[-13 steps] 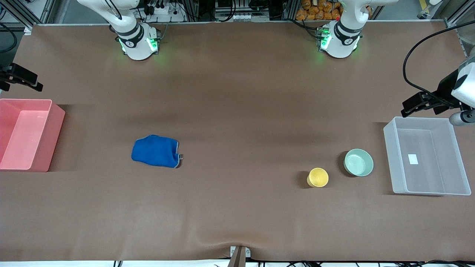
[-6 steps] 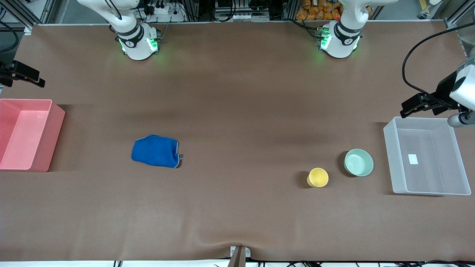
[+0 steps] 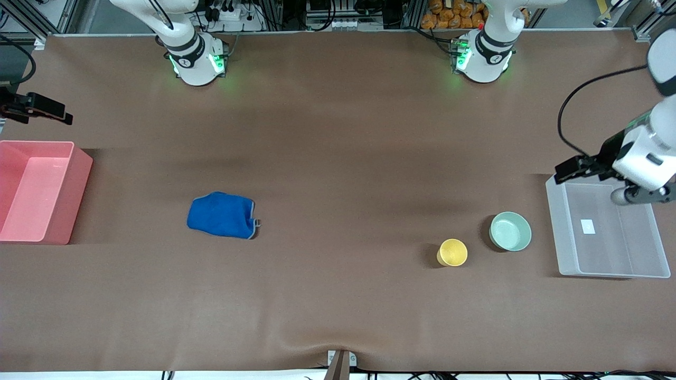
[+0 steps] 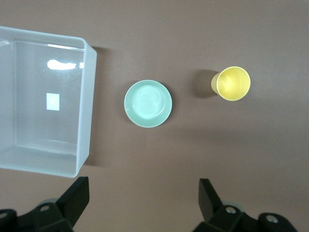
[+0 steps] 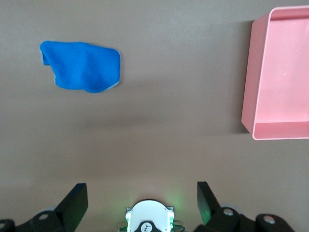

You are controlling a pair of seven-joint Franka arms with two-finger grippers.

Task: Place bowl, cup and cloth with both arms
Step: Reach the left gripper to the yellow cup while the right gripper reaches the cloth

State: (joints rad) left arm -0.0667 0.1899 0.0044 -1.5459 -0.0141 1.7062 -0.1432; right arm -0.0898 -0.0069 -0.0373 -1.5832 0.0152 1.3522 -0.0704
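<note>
The mint-green bowl (image 3: 510, 230) stands upright on the table beside a clear bin, and also shows in the left wrist view (image 4: 147, 103). The yellow cup (image 3: 452, 252) stands upright beside the bowl, slightly nearer the front camera; it shows in the left wrist view too (image 4: 233, 83). The blue cloth (image 3: 222, 215) lies crumpled toward the right arm's end, and shows in the right wrist view (image 5: 81, 72). My left gripper (image 3: 580, 165) is open and empty, high over the clear bin's rim (image 4: 144, 203). My right gripper (image 3: 43, 107) is open and empty, high over the table by the pink bin (image 5: 142, 203).
A clear plastic bin (image 3: 555, 221) sits at the left arm's end of the table, holding only a small white label. A pink bin (image 3: 74, 195) sits at the right arm's end, with nothing in it. The two round white bases (image 3: 196, 63) (image 3: 483, 58) glow green.
My left gripper has moved from over the bare table to over the clear bin's rim. My right gripper has shifted slightly toward the table's middle. Bowl, cup and cloth have not moved.
</note>
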